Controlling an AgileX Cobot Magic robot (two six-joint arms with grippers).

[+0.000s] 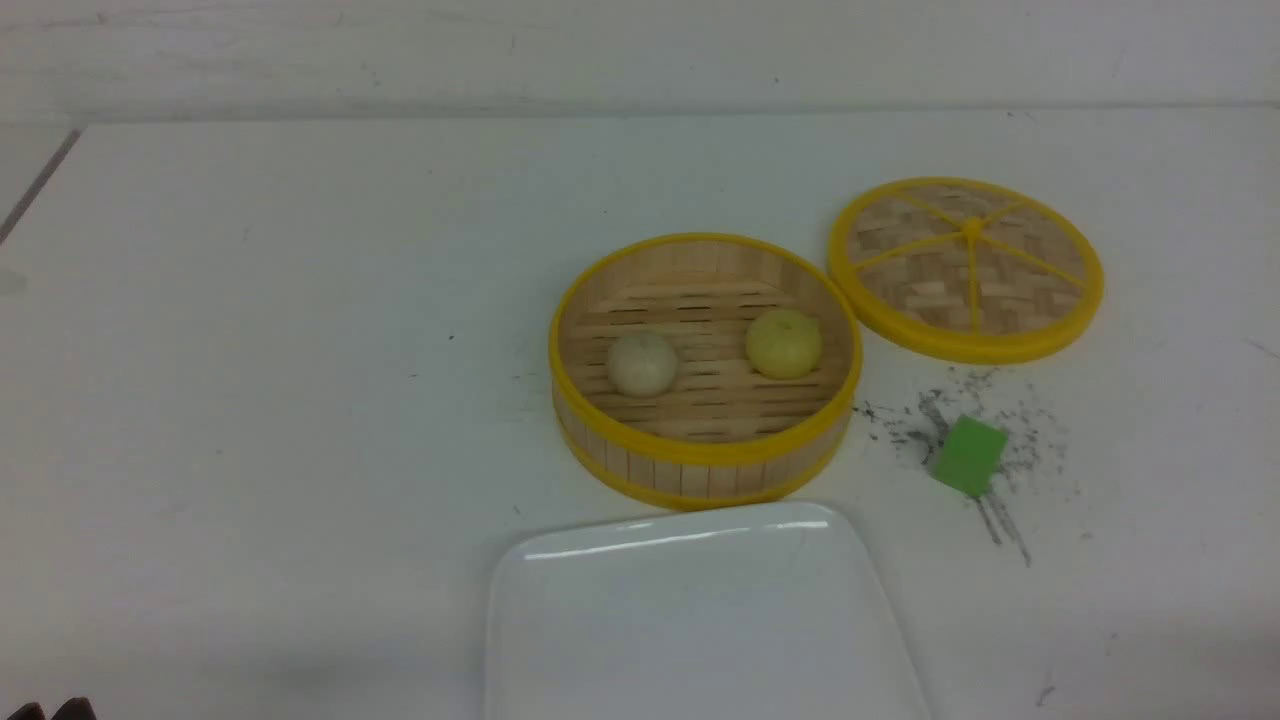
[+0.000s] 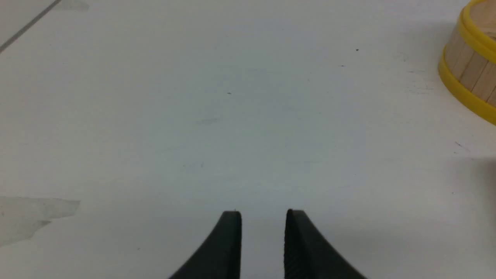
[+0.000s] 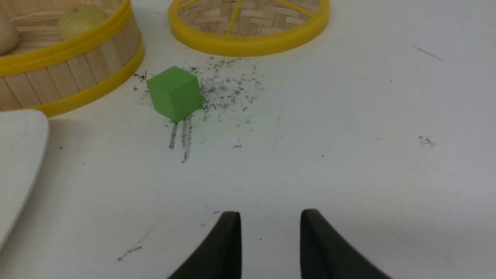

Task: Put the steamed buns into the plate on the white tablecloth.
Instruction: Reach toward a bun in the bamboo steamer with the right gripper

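Note:
Two steamed buns lie inside the round bamboo steamer [image 1: 700, 470]: an off-white one [image 1: 642, 363] and a pale yellow one [image 1: 784, 343]. The white plate [image 1: 700, 620] sits on the white tablecloth [image 1: 250, 350], just in front of the steamer, and nothing is on it. My left gripper [image 2: 264, 212] hovers over bare cloth, left of the steamer [image 2: 471, 73], open with a narrow gap and nothing between its fingers. My right gripper [image 3: 270, 213] is open and holds nothing, near the green cube [image 3: 175, 97]. In its view are the yellow bun [image 3: 80, 21] and the plate's edge [image 3: 19, 155].
The woven steamer lid [image 1: 966, 268] lies flat at the steamer's back right. A green cube [image 1: 968, 456] stands among dark scuff marks, right of the steamer. A dark part shows at the front view's lower left corner [image 1: 50, 710].

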